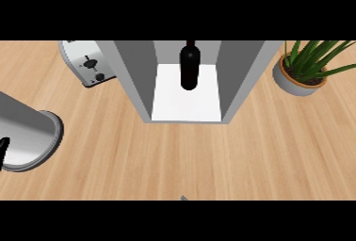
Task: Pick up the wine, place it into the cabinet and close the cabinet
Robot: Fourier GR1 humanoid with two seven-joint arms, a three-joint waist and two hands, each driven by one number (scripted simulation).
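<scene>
The dark wine bottle (189, 68) stands upright inside the grey cabinet (133, 80), on its white floor towards the back. The cabinet's front faces me and is open; no door shows. A shiny metal container stands at the left edge, and only a black sliver of the left hand (4, 148) shows beside it, far from the bottle. My right hand is out of view. Nothing holds the bottle.
A silver toaster (87, 62) sits just left of the cabinet. A potted green plant (303, 71) stands to its right. A tiny grey tip (184, 198) pokes in at the lower edge. Bare wooden counter (208, 155) spreads in front of the cabinet.
</scene>
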